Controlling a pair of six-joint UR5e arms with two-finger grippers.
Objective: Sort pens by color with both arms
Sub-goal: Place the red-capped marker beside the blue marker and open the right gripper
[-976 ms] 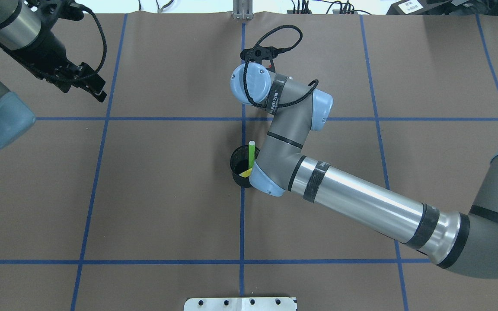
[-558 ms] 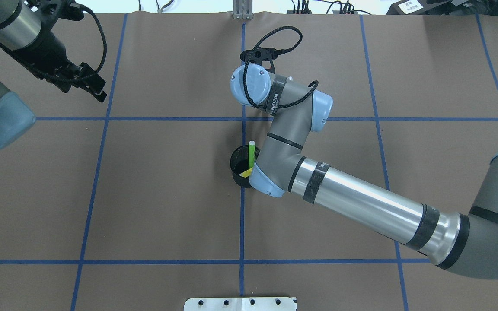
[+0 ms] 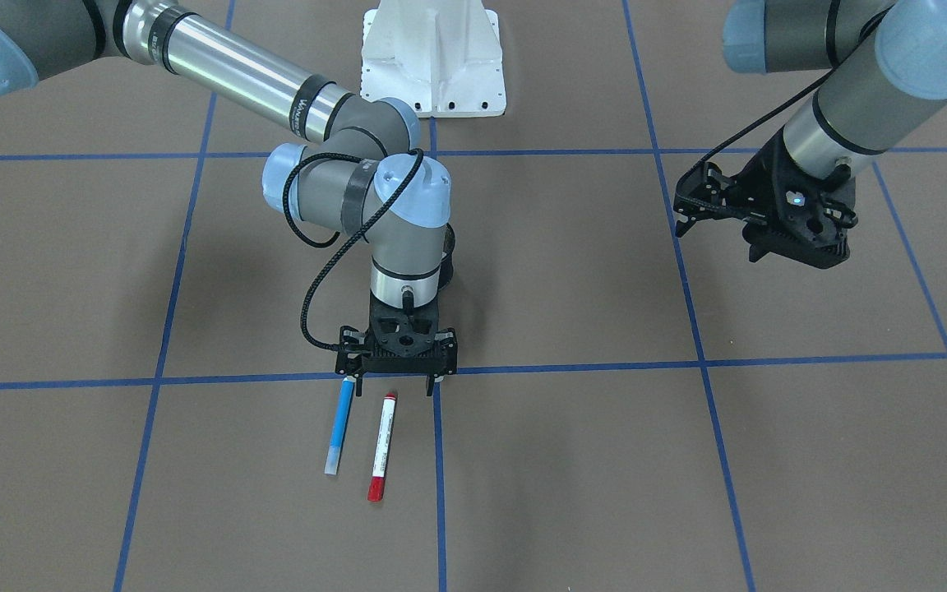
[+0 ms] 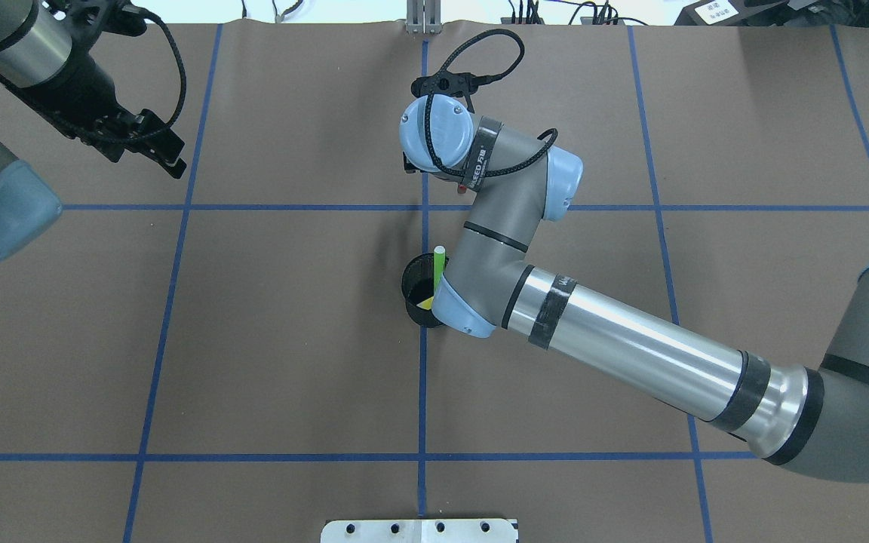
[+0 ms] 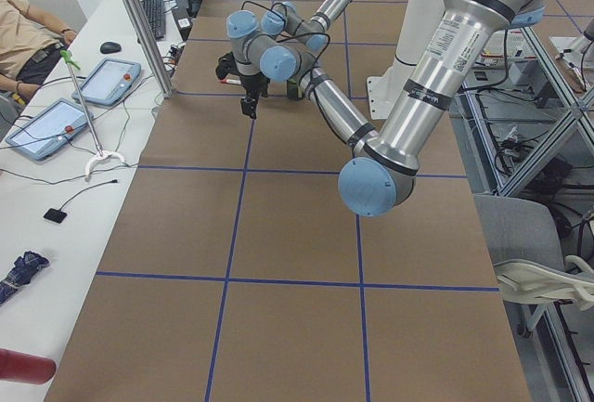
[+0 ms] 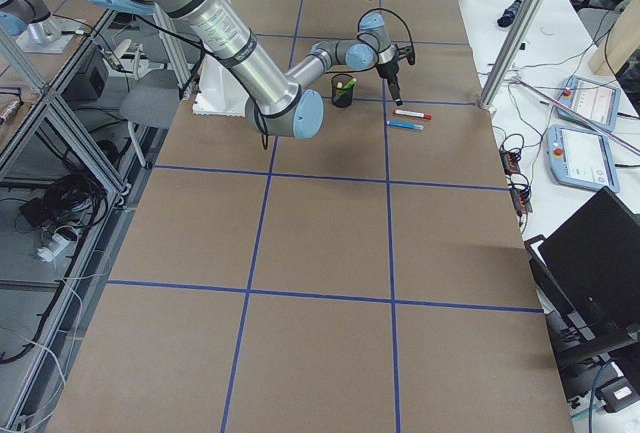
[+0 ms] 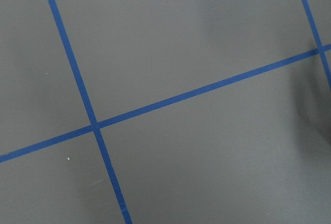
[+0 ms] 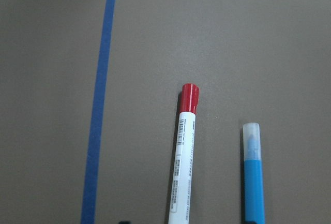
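In the front-facing view two pens lie side by side on the brown table: a blue pen and a white-barrelled pen with red ends. My right gripper hangs open just above their near ends, one finger over the blue pen's tip. The right wrist view looks straight down on the red-ended pen and the blue pen. A green pen and a yellow pen stand in the black mesh cup. My left gripper hovers open and empty at the far left.
Blue tape lines divide the table into squares. My right forearm crosses above the table and covers part of the cup. The white pedestal base stands at the robot's edge. A person sits at a side table with tablets.
My right wrist has shifted a little toward the table's far edge. The left arm, the cup and its pens have not moved.
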